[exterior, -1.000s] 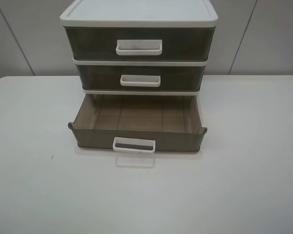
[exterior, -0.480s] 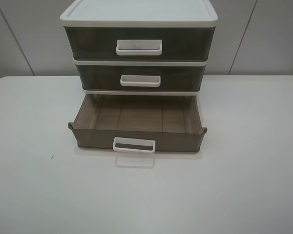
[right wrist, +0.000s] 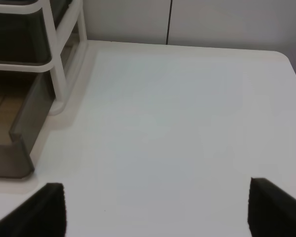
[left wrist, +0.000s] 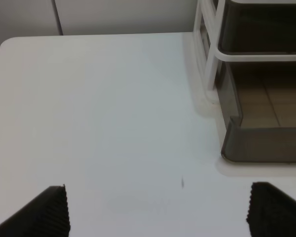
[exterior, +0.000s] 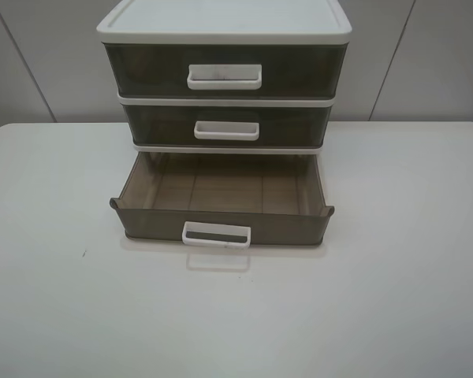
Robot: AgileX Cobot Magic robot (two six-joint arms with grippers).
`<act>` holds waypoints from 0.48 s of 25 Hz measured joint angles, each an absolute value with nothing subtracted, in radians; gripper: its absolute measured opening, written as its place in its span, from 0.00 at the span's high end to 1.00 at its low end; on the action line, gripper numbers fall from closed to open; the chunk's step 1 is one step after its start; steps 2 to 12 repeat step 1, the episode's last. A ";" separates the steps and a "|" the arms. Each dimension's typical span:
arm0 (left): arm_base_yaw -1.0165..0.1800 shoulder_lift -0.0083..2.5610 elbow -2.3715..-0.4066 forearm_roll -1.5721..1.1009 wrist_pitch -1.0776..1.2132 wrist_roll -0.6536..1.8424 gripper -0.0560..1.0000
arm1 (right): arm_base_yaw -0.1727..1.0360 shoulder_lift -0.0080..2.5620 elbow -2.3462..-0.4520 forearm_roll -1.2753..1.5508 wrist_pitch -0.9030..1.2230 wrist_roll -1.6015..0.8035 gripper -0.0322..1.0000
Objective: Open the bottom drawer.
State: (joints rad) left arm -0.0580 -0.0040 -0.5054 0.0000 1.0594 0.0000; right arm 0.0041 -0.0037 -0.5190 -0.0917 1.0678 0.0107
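The bottom drawer point(exterior: 221, 222) is smoky brown and stands pulled out from the three-tier unit point(exterior: 225, 79) at the table's back middle. Its white loop handle point(exterior: 216, 235) faces the front, and it holds nothing. Its corner shows in the left wrist view point(left wrist: 264, 143) and in the right wrist view point(right wrist: 15, 133). The two upper brown drawers are shut. My left gripper point(left wrist: 158, 217) is open and empty over bare table, left of the drawer. My right gripper point(right wrist: 155, 212) is open and empty, right of the drawer. Neither gripper shows in the exterior view.
The white table point(exterior: 378, 299) carries only the unit. A small dark speck point(exterior: 83, 253) lies on the table left of the drawer. A grey panelled wall point(exterior: 47, 63) stands behind the table.
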 joint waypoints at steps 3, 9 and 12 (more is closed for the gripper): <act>-0.058 -0.004 -0.505 0.000 1.059 0.000 0.24 | 0.004 -0.004 -0.519 -0.092 1.068 0.011 0.26; -0.058 -0.004 -0.505 0.000 1.059 0.000 0.24 | 0.004 -0.004 -0.519 -0.092 1.068 0.011 0.26; -0.058 -0.004 -0.505 0.000 1.059 0.000 0.24 | 0.004 -0.004 -0.519 -0.092 1.068 0.011 0.26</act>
